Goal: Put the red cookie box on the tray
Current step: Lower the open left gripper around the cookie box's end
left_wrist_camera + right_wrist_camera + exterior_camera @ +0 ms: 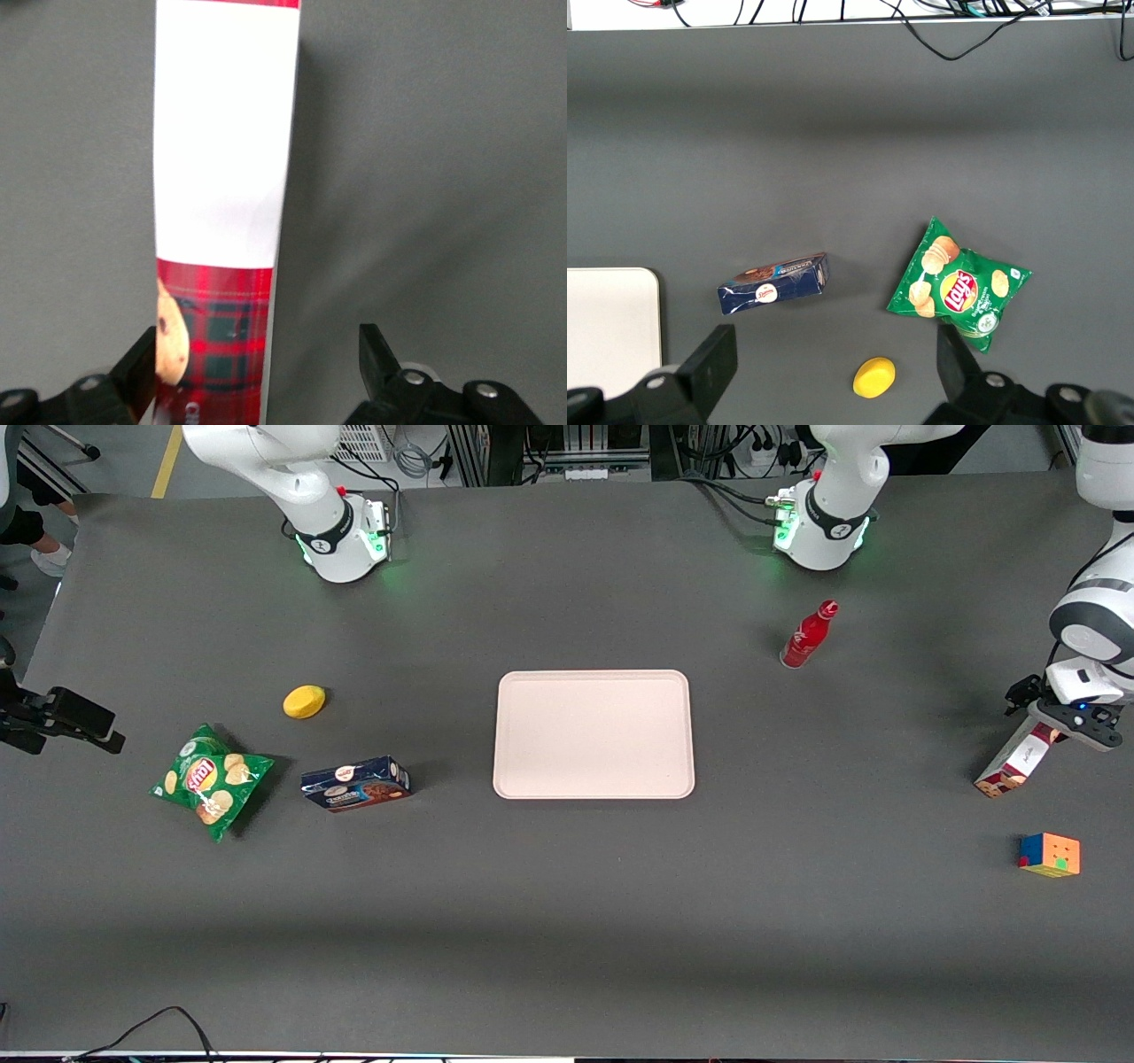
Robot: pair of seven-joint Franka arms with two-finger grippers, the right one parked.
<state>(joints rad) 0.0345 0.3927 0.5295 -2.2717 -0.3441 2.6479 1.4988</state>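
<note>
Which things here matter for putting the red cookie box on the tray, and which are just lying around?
Job: red cookie box, tilted at the working arm's end; tray; gripper around the box.
Lying about: red bottle, puzzle cube, blue cookie box, chip bag, yellow object.

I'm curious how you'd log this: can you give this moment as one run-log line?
left gripper: open, jaws astride long dark red plaid cookie box | box tilted at working arm's end | pale pinkish-beige rectangular tray: nothing on it

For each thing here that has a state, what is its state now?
red cookie box: tilted on the table, between the fingers
hand: open, straddling the box's end
tray: flat, nothing on it
red bottle: upright, capped
blue cookie box: lying, closed
chip bag: lying, sealed
</note>
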